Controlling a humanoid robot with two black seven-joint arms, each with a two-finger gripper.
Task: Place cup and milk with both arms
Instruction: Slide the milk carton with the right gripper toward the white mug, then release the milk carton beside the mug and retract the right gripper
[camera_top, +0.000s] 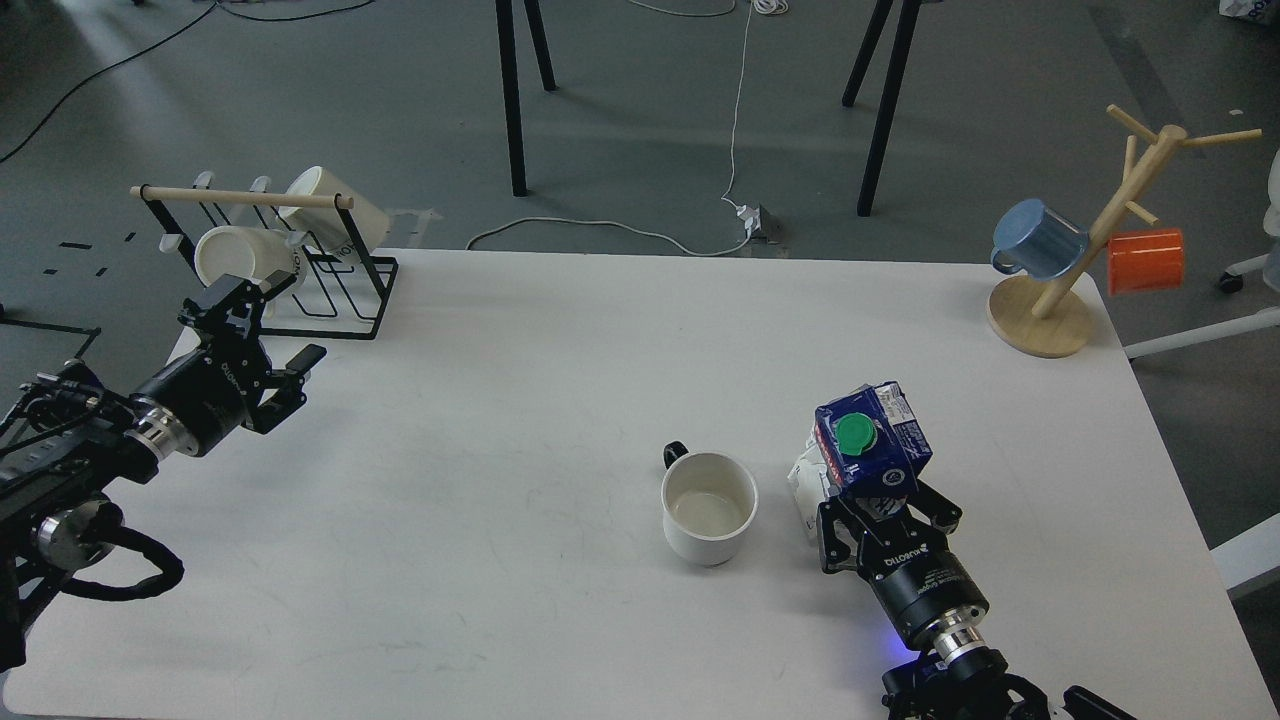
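Note:
A white cup (707, 505) with a dark handle stands upright and empty on the white table (560, 360), right of centre. My right gripper (872, 497) is shut on a blue and white milk carton (868, 447) with a green cap. It holds the carton upright, just right of the cup and a small gap away from it. My left gripper (232, 303) is at the table's left edge, in front of the black wire rack (330, 290). Its fingers look apart and hold nothing.
The rack at the back left holds two cream cups (240, 255) on their sides under a wooden bar. A wooden mug tree (1090, 250) at the back right carries a blue mug (1040, 238) and an orange mug (1146, 260).

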